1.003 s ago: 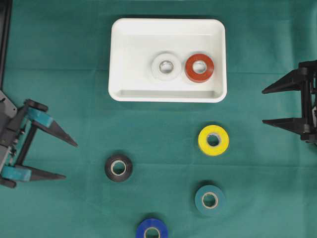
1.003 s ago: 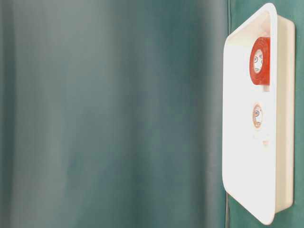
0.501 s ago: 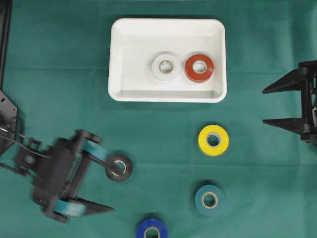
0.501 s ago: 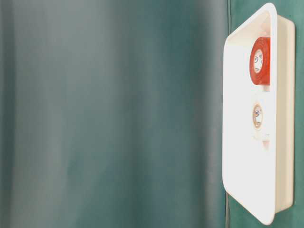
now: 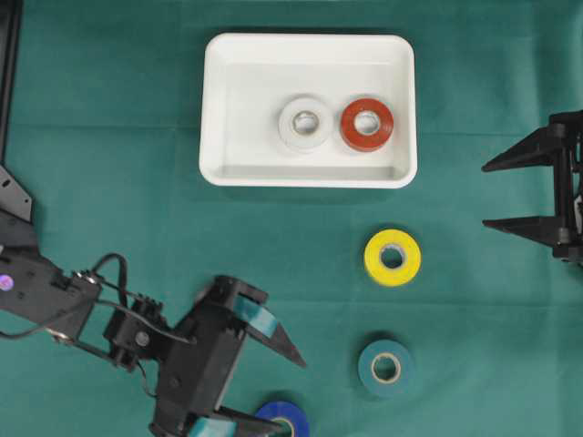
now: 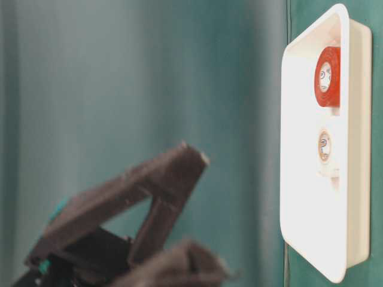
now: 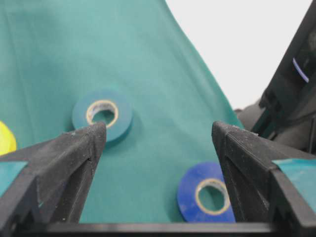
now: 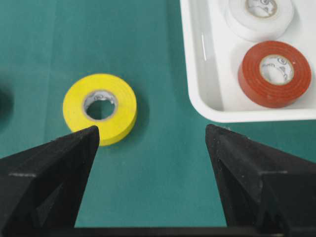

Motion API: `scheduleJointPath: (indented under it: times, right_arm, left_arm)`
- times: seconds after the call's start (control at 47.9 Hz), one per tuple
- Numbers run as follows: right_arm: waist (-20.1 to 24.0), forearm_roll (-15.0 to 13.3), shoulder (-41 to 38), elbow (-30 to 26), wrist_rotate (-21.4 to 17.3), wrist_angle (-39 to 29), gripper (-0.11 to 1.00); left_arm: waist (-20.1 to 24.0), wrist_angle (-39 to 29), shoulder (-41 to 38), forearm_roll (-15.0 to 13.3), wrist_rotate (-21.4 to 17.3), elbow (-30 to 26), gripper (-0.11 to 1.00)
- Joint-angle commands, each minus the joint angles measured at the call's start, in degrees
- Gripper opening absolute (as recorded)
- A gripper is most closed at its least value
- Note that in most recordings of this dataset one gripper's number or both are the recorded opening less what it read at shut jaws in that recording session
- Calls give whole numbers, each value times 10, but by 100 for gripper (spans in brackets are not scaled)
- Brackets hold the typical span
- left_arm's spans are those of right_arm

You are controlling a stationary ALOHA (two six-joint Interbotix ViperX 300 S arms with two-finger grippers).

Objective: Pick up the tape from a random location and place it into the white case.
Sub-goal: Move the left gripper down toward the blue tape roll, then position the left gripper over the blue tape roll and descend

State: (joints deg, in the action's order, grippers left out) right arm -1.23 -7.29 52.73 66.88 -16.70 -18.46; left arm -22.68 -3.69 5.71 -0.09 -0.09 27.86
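The white case (image 5: pixel 215 109) lies at the top centre with a white tape (image 5: pixel 305 123) and a red tape (image 5: pixel 366 125) inside. On the green cloth lie a yellow tape (image 5: pixel 393 258), a teal tape (image 5: pixel 386 367) and a blue tape (image 5: pixel 281 421). My left gripper (image 5: pixel 282 393) hangs open at the bottom centre, holding nothing. In its wrist view the blue tape (image 7: pixel 207 192) lies just inside the right finger and the teal tape (image 7: pixel 102 114) lies beyond the left one. My right gripper (image 5: pixel 485 196) stands open and empty at the right edge, facing the yellow tape (image 8: pixel 100 108).
The left arm (image 5: pixel 55 296) stretches from the left edge across the lower left of the cloth. In the table-level view the blurred left gripper (image 6: pixel 209 215) fills the lower left, with the case (image 6: pixel 299 179) at the right. The cloth's edge (image 7: pixel 207 84) lies just beyond the blue tape.
My left arm has swung from the left edge down to the bottom centre, passing the black roll and now covering it. Its jaws stayed open. The right arm has not moved.
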Motion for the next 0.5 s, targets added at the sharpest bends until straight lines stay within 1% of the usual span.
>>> scheduleJointPath:
  times: [0.0, 0.313, 0.397, 0.48]
  right_arm:
    - [1, -1, -2, -16, 1, 3, 82]
    - [1, -2, -2, -18, 3, 2, 82]
    - [1, -2, -3, -19, 4, -2, 82]
    - [1, -2, -2, -21, 4, -9, 82]
  left_arm:
    - [-2, -8, 1, 2, -1, -27, 86]
    - [-2, -54, -5, 1, 4, -37, 86]
    - [-3, -78, -14, 1, 4, -52, 86]
    - [-4, -120, -31, 1, 3, -80, 86]
